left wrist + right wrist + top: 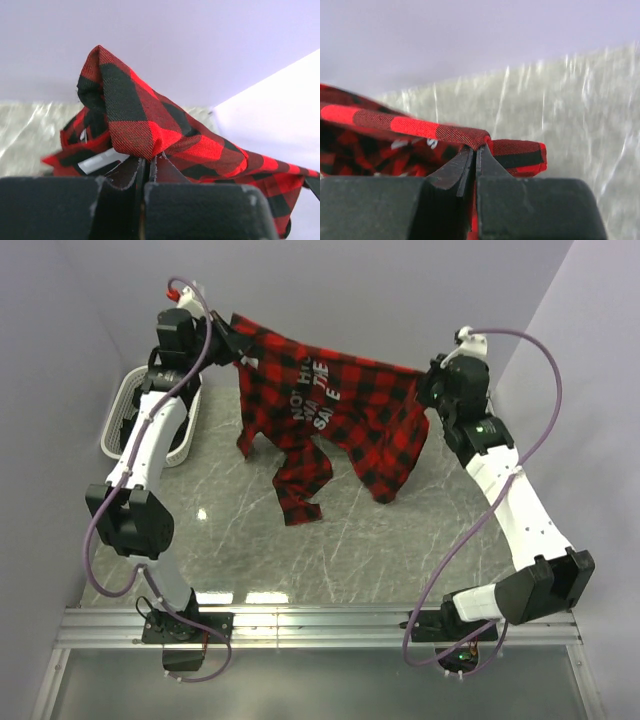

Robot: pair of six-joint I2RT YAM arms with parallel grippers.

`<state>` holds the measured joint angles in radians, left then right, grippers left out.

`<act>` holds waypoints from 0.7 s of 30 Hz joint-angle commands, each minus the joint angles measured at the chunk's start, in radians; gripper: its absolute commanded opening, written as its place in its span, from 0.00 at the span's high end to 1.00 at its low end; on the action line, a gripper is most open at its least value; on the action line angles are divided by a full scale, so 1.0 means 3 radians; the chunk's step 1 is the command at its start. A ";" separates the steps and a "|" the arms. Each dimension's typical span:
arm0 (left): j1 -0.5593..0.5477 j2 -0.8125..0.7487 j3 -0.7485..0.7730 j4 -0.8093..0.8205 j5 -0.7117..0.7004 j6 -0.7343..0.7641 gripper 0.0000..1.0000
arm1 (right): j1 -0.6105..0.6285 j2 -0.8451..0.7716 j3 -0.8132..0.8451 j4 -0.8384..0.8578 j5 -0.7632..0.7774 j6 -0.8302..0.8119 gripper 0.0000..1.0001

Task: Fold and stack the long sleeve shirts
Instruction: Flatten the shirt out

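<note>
Flannel up in the air! Red-and-black buffalo-check flannel shirt (325,415), strung between both arms above the far half of the grey marbled tabletop (400,540), white lettering on show. Sagged in the middle, one sleeve and a hem corner drooping low toward the surface; could not tell whether either touched. Pinched at the left end by the left fingers (122,177), clamped right down on a bunched fold of cloth. Pinched at the right end by the right fingers (450,175), likewise squeezed closed on a doubled edge. Looked light, limp and floppy, with no stiffness anywhere; drooped wherever unsupported. Best taken at shoulders, seams or hem corners, judged likeliest to spread it flat for folding. Risked slipping out of so thin a pinch. Sat off to the left, just beside that arm: white plastic lattice basket (125,415).
</note>
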<state>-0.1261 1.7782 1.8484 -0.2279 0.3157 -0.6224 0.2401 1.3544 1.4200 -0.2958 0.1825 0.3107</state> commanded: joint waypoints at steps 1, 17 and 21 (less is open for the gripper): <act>0.0236 0.0035 0.0434 0.0049 -0.0066 -0.0032 1.00 | -0.0131 0.0046 0.0491 0.0015 0.0496 -0.0406 1.00; 0.0384 -0.1171 -0.0019 0.0540 -0.0224 0.0070 1.00 | -0.0131 -0.0904 0.0431 0.0239 -0.0015 -0.0816 1.00; 0.0384 -0.1391 0.0041 0.0224 -0.0367 0.0188 1.00 | -0.0131 -0.1140 0.0390 0.0189 -0.0199 -0.0857 1.00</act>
<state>-0.0826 1.4220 1.8374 -0.1940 0.4011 -0.6338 0.2405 1.1007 1.5311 -0.2665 0.0170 0.1112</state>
